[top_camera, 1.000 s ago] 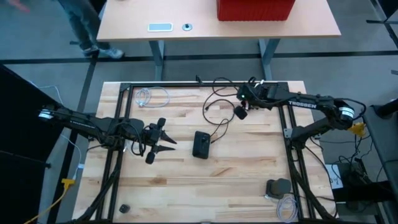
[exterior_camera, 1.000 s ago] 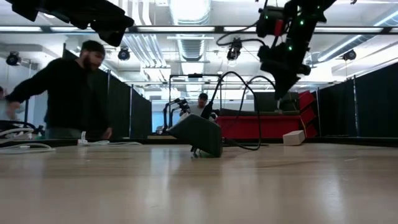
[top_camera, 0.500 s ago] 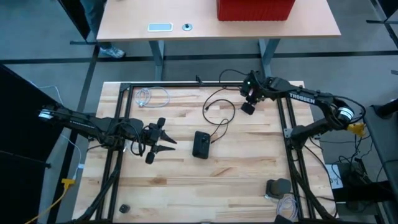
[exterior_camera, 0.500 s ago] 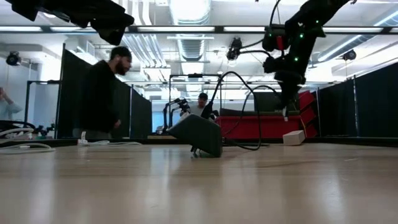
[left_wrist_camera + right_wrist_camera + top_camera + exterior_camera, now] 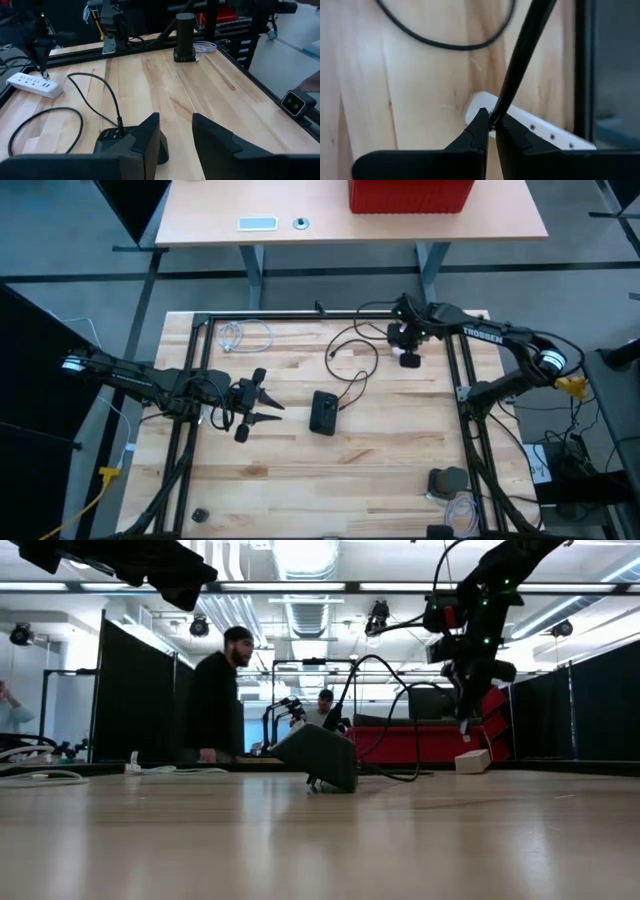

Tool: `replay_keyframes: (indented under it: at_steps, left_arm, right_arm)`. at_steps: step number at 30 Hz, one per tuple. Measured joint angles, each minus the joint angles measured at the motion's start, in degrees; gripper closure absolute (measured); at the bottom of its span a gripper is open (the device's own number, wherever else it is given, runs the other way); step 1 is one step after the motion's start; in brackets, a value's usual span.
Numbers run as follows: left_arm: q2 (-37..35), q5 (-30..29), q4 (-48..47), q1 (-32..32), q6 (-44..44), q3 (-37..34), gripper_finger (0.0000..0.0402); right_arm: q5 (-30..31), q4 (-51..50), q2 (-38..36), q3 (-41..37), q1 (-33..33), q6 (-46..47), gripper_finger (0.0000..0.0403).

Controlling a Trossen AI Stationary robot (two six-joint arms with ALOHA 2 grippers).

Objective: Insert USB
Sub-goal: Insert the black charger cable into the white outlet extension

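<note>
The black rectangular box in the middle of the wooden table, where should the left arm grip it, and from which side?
Probably mid-body on the black rectangular box, across its narrower width, coming from the left arm's side. The thin black cable leaves from the opposite side, so that approach stays clear of the plug. The left gripper is already close with its fingers open.

Robotics lab: black curtain partitions [image 5: 135, 690], test rigs.

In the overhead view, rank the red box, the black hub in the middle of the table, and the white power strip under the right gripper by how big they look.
1. red box, cut off by the frame's edge
2. black hub
3. white power strip, partly hidden beneath the right gripper, so only a sliver shows
</note>
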Motion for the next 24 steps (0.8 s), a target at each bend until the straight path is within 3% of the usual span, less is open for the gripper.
replay_keyframes:
  at_steps: [9, 24]
  left_arm:
    - [0.0, 0.0, -0.1, 0.0, 0.2, 0.0, 0.0298]
    - [0.0, -0.1, -0.2, 0.0, 0.8, 0.0, 0.0299]
  right_arm:
    - [1.0, 1.6, 5.6, 0.1, -2.4, -6.7, 0.0395]
    - [0.7, 0.9, 5.1, -0.1, -5.1, -6.0, 0.0395]
